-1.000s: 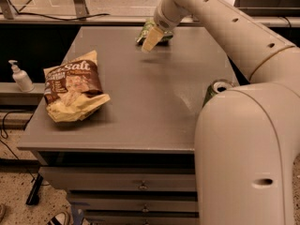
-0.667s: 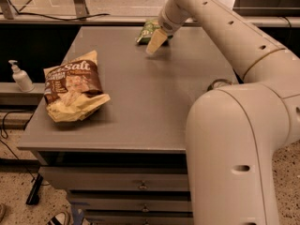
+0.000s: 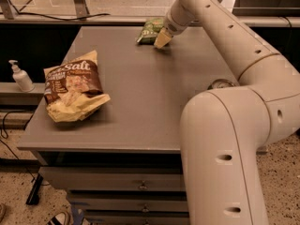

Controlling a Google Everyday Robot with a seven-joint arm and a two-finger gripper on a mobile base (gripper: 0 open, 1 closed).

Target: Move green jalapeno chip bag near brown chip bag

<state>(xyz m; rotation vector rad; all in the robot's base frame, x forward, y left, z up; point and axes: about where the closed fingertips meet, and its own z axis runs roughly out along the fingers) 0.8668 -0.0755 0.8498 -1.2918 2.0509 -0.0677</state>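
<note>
Gripper (image 3: 163,39) has drifted a touch toward 3 o'clock since a moment ago, and the near part of the big arm (image 3: 225,36) has swung the other way, toward 9 o'clock. The green jalapeno chip bag (image 3: 150,29) looks like it's sitting about where it was, up at the 12 o'clock edge of the surface (image 3: 140,102). The gripper tip is down right against the bag's 4 o'clock corner. Whether it's open or clamped on anything, honestly can't tell from this angle.

What I'd worry about:
- The bag is right by the far edge, so a nudge toward 12 o'clock probably knocks it off the back.
- It's flat, slick foil. A shallow corner pinch could easily slip or just crumple it.
- The brown chip bag (image 3: 70,90) is well apart at 9 o'clock, close to that edge. Coming in too hard could shove it toward the pump bottle (image 3: 21,77) sitting lower beyond it.

Readable text: white "salt" on the brown bag, and the smaller print under it is mush. The green bag's lettering is too small to read.
</note>
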